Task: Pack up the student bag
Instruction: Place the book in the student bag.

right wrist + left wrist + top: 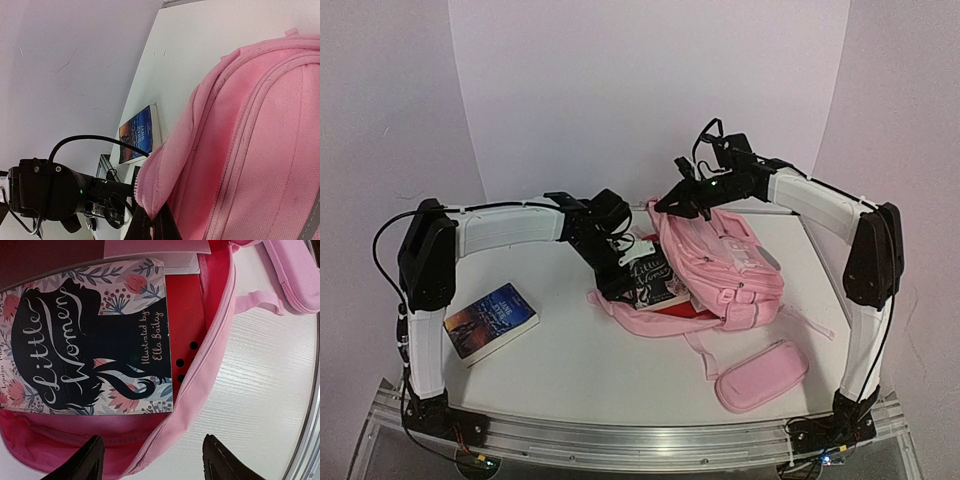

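student bag (730, 265) flat, long axis diagonal, open mouth facing left

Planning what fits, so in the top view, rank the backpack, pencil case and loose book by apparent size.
Largest: the student bag. The pencil case and the loose book on the left look about alike, so I won't rank those two.

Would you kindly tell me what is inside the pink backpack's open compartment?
A Little Women book lies on a red cover inside the backpack; anything beneath them is hidden.
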`<state>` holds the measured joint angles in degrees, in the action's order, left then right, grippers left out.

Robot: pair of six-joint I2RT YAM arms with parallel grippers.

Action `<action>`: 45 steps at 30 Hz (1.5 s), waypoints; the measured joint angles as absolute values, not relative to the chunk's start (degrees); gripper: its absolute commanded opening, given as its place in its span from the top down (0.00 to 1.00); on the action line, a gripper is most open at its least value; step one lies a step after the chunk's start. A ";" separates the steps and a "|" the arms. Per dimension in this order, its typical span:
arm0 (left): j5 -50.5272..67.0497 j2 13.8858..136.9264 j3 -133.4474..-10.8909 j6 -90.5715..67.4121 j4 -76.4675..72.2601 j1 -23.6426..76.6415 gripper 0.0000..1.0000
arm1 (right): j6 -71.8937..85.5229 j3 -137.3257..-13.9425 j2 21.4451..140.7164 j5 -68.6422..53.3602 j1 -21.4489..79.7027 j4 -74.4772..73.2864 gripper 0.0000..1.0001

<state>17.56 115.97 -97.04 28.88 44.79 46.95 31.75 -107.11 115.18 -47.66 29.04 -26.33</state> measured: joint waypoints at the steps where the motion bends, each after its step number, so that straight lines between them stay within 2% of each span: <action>1: 17.55 116.31 -97.02 29.09 44.83 46.89 0.34 | 31.75 -107.10 115.18 -47.66 29.04 -26.33 1.00; 4: 17.23 117.86 -96.65 29.99 44.95 46.87 0.41 | 31.73 -106.96 115.18 -47.67 29.04 -26.30 1.00; 7: 16.37 120.15 -96.64 30.74 45.09 46.87 0.53 | 31.72 -106.69 115.18 -47.68 29.04 -26.30 1.00; 10: 15.93 121.90 -96.64 31.46 45.61 46.87 0.61 | 31.62 -106.69 115.18 -47.66 29.04 -26.27 1.00; 13: 15.72 122.17 -96.64 31.74 46.52 46.87 0.91 | 31.53 -106.60 115.18 -47.66 29.04 -26.27 1.00; 15: 15.50 122.15 -96.64 32.51 46.69 46.91 1.00 | 31.55 -106.59 115.18 -47.66 29.04 -26.26 1.00; 30: 16.70 118.22 -103.25 30.22 49.25 46.83 0.99 | 31.21 -106.59 115.39 -47.31 28.63 -26.13 1.00; 31: 16.97 117.78 -103.06 29.66 48.87 46.74 0.95 | 31.12 -106.59 115.38 -47.25 28.58 -26.10 1.00; 33: 17.43 116.94 -101.65 28.28 47.63 46.49 0.75 | 31.01 -106.59 115.39 -47.20 28.51 -26.09 1.00; 36: 17.43 115.67 -99.09 24.16 45.95 45.77 0.31 | 30.63 -106.59 115.39 -47.00 28.53 -26.33 1.00; 37: 17.22 115.09 -98.43 22.18 45.49 45.33 0.11 | 30.44 -106.59 115.39 -46.81 28.53 -26.58 1.00; 38: 16.94 114.40 -97.81 19.79 45.16 44.80 0.03 | 30.25 -106.59 115.39 -46.58 28.53 -26.75 1.00; 41: 15.74 111.66 -96.87 11.45 45.28 41.85 0.00 | 29.68 -106.59 115.39 -46.04 28.53 -27.00 0.97; 45: 10.57 108.35 -96.29 -3.84 48.46 35.31 0.00 | 28.64 -106.59 115.39 -45.21 28.53 -27.36 0.73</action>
<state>10.57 108.35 -96.29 -3.84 48.46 35.31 28.64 -106.59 115.39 -45.21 28.53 -27.36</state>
